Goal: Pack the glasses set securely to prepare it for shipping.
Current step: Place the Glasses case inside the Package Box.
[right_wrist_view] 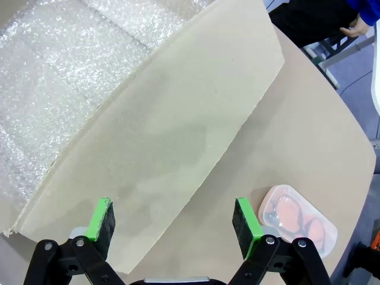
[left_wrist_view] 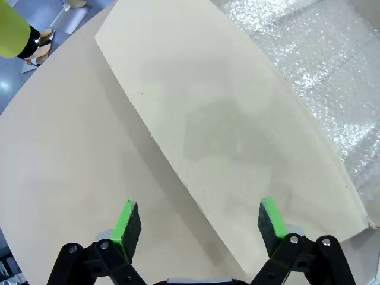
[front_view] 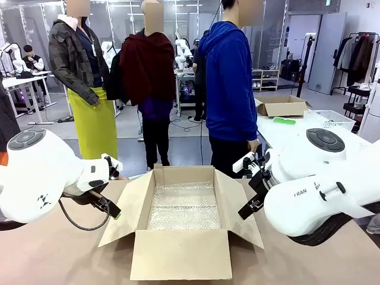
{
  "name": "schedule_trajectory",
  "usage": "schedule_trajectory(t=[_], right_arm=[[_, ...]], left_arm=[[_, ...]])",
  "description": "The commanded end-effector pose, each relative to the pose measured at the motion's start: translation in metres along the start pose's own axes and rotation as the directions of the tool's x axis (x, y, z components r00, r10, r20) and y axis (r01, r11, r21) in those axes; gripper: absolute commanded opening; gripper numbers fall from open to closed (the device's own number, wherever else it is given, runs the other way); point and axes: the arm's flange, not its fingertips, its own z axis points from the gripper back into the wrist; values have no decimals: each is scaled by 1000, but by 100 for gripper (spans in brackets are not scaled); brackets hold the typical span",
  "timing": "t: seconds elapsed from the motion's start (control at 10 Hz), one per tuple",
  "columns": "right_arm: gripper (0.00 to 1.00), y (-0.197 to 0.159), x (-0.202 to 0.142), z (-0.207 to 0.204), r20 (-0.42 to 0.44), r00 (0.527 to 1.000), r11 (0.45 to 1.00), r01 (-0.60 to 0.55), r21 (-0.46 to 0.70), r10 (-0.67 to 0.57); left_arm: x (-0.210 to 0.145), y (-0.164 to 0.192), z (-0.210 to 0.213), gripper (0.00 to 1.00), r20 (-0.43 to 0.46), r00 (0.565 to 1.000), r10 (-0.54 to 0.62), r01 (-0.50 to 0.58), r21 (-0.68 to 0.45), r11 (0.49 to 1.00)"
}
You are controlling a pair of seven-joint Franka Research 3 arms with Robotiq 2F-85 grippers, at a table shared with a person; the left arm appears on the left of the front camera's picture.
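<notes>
In the front view we see the cardboard box [front_view: 181,255] open on the worktop [front_view: 53,255], lined with bubble wrap [front_view: 184,205]. Left wrist: our left jaws gape wide over a flap [left_wrist_view: 225,119]. Right wrist: our right jaws stand wide, and the pink glasses case [right_wrist_view: 298,219] lies on the worktop just beside them.

Lab hall: worktables [front_view: 284,134], clothes rack [front_view: 358,56]

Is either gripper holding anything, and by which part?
Nothing is held. The left gripper and right gripper are both open and empty, over the cardboard box flaps; the pink case lies free on the table.
</notes>
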Motion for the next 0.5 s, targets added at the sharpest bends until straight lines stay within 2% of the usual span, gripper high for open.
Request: schedule_trajectory(t=[0.0, 0.3, 0.4], right_arm=[[100, 0, 0, 0, 0, 1000, 1000, 2, 1, -2], [100, 0, 0, 0, 0, 1000, 1000, 2, 1, -2], [100, 0, 0, 0, 0, 1000, 1000, 0, 0, 0]], left_arm=[[0, 0, 0, 100, 0, 1000, 1, -1, 0, 1000], [0, 0, 0, 100, 0, 1000, 0, 0, 0, 1000], [6, 5, 8, 100, 14, 999, -37, 37, 17, 999]])
